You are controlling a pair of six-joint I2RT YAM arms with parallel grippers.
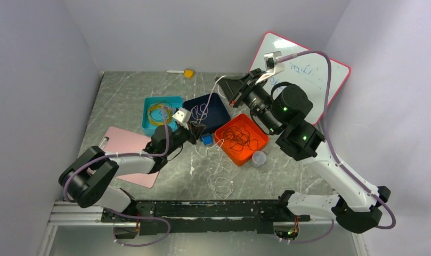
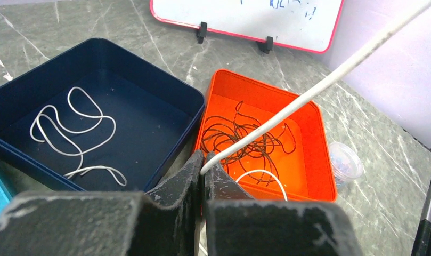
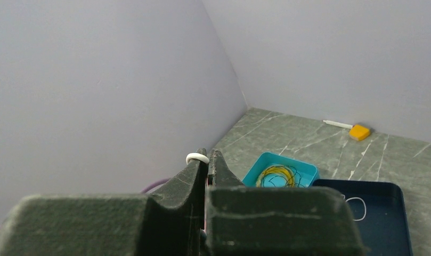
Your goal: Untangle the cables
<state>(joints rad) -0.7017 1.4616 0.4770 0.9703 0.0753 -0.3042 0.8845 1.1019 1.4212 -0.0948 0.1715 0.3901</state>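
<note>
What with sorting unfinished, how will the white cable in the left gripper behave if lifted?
Likely floppy: a similar white cable lies in loose curls in the navy tray. The held cable looks straight, probably from being pulled tight at the left gripper. Being so thin, it is probably light and might slip.
</note>
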